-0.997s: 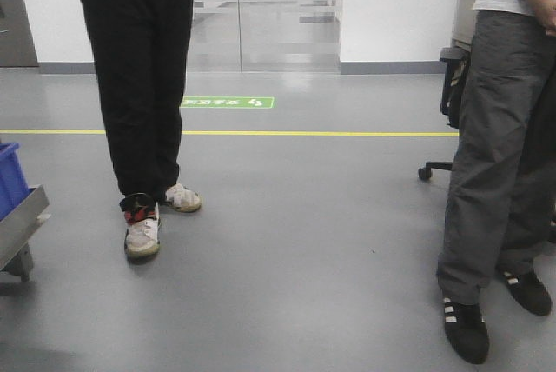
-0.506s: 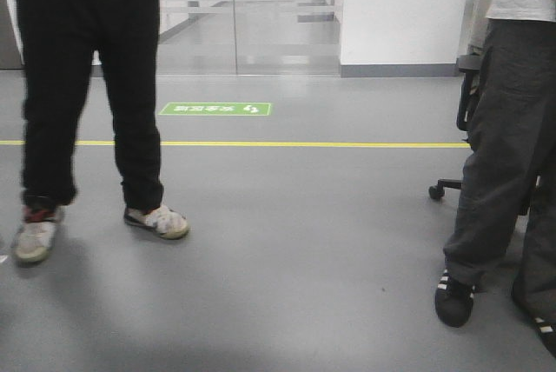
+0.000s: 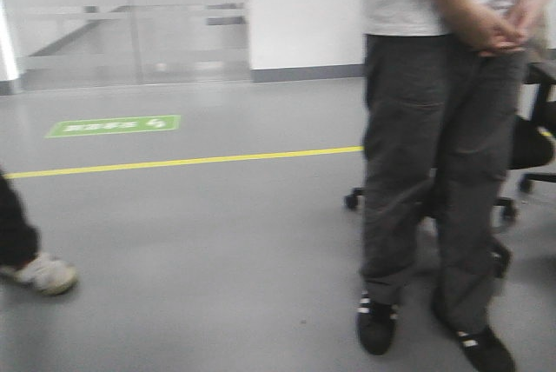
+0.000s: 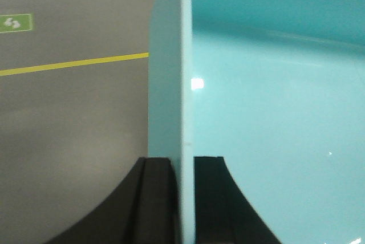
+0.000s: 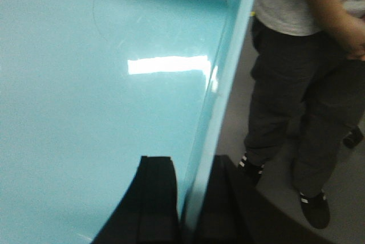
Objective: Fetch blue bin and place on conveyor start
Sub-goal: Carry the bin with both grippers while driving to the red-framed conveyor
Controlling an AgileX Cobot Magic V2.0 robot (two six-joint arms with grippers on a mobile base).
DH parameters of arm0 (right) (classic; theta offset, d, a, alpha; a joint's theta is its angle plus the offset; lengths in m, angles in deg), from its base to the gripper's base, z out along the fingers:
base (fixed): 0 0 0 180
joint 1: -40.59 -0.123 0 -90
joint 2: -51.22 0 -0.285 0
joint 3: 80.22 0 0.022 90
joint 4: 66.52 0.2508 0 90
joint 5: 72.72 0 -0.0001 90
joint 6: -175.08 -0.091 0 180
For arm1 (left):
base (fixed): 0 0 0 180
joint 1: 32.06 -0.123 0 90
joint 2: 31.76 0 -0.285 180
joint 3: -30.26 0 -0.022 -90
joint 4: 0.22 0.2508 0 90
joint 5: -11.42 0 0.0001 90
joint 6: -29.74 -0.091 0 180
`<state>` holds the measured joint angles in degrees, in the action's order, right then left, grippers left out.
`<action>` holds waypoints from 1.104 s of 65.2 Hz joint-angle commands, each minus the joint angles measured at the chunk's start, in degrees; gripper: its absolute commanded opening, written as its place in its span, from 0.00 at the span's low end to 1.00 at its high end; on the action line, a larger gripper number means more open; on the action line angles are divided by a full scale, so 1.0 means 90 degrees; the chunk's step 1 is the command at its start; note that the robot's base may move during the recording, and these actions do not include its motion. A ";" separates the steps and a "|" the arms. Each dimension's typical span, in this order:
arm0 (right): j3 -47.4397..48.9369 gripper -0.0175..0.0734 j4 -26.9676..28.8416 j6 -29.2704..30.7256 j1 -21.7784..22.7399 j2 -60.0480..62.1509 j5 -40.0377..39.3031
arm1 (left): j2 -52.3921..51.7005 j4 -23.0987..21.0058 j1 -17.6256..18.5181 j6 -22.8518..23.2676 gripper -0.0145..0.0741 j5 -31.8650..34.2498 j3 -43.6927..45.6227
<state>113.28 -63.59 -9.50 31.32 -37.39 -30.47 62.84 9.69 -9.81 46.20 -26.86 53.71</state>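
The blue bin [image 4: 274,113] is a pale aqua tub that fills the right of the left wrist view and the left of the right wrist view [image 5: 102,84]. My left gripper [image 4: 183,161] is shut on its left wall, one black finger outside and one inside. My right gripper [image 5: 193,161] is shut on its right wall in the same way. The bin hangs above the grey floor between both grippers. The conveyor start is out of view. The front view shows neither the bin nor a gripper.
A person in grey trousers [image 3: 434,172] stands close at the right, also in the right wrist view [image 5: 296,101]. An office chair [image 3: 530,146] is behind him. Another person's shoe [image 3: 39,274] is at the left edge. A yellow floor line [image 3: 191,162] and green floor sign [image 3: 113,125] lie ahead.
The front view has swung to the right: the person in black has slid off to the left edge, and the person in grey trousers now stands nearer the middle.
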 commanded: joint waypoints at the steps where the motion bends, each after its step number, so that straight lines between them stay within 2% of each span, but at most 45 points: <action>1: 0.0054 0.03 -0.0082 0.0160 0.0020 -0.0006 -0.0322 | -0.0083 -0.0343 0.0037 0.0085 0.04 0.0431 0.0080; 72: 0.0054 0.03 -0.0082 0.0160 0.0020 -0.0020 -0.0430 | -0.0083 -0.0295 0.0037 0.0085 0.04 0.0431 0.0080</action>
<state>113.28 -63.59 -9.38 31.32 -37.72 -31.96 62.84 9.82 -9.81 46.20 -26.86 53.71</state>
